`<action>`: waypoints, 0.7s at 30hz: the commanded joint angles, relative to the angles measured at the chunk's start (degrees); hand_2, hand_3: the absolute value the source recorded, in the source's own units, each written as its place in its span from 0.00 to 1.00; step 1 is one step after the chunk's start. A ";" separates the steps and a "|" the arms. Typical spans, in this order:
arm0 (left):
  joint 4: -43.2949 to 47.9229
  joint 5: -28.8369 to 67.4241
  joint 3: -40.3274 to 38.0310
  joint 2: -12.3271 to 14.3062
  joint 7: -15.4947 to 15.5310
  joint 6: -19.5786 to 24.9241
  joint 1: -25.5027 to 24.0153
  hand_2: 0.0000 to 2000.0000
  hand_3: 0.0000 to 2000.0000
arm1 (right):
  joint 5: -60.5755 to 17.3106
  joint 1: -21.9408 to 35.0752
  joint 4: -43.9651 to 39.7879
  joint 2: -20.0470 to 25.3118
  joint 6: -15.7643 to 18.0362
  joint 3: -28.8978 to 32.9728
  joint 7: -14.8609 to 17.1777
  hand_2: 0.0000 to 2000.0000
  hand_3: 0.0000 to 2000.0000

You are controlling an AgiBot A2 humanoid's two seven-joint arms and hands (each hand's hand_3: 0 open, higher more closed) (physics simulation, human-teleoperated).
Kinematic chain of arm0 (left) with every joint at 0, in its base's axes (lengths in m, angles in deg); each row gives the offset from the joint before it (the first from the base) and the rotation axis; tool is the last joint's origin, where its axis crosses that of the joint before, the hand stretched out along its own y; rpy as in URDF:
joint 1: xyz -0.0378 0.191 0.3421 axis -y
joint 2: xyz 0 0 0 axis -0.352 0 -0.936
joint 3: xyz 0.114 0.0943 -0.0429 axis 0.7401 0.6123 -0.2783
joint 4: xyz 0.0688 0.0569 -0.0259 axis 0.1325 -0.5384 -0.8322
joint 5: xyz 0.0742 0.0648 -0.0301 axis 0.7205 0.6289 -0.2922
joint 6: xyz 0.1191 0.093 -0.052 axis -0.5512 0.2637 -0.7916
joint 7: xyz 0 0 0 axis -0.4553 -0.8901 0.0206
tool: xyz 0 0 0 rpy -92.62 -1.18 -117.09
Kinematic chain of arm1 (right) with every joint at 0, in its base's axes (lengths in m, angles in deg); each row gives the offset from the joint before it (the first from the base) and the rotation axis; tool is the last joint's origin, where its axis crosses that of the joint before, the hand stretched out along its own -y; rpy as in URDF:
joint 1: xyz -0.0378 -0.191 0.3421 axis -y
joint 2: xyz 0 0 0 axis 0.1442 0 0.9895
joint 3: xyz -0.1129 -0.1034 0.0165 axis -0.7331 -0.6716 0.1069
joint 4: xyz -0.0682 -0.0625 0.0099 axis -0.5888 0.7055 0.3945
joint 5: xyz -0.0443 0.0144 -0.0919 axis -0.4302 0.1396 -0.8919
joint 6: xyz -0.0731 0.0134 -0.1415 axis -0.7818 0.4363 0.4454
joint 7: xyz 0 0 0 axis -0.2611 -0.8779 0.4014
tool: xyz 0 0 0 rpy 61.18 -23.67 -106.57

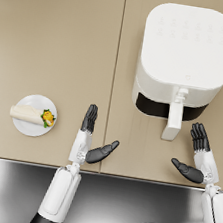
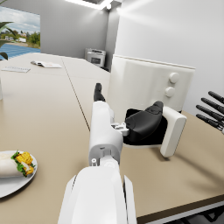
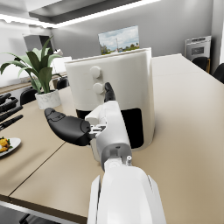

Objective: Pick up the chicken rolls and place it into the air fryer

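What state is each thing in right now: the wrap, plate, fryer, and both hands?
Chicken roll: lying on the plate, untouched.
Round white plate: on the tan table, to the left of the left hand.
White air fryer: upright, drawer with handle pushed in.
Left hand: open, holds nothing.
Right hand: open, holds nothing, beside the handle.

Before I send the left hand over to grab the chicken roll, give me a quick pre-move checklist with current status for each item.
1. Left hand holds nothing, fingers apart: ok.
2. Right hand holds nothing, fingers apart: ok.
3. Chicken roll lying on its white plate, uncovered and in view: ok.
4. Path from left hand to plate free of other things on the table: ok.
5. Air fryer ready to receive the roll: not ok; its drawer handle sticks out, but no open basket shows.
6. Inside of the fryer empty: cannot tell.
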 commanded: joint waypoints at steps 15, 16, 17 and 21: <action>0.00 0.00 0.00 0.00 0.00 0.00 0.00 0.00 0.00 | 0.00 0.00 0.00 0.00 0.00 0.00 0.00 0.00 0.00; 0.00 0.00 0.00 0.00 0.00 0.00 0.00 0.00 0.00 | 0.00 0.00 0.00 0.00 0.00 0.00 0.00 0.00 0.00; 0.00 0.00 0.00 0.00 0.00 0.00 0.00 0.00 0.00 | 0.00 0.00 0.00 0.00 0.00 0.00 0.00 0.00 0.00; 0.00 0.00 0.00 0.00 0.00 0.00 0.00 0.00 0.00 | 0.00 0.00 0.00 0.00 0.00 0.00 0.00 0.00 0.00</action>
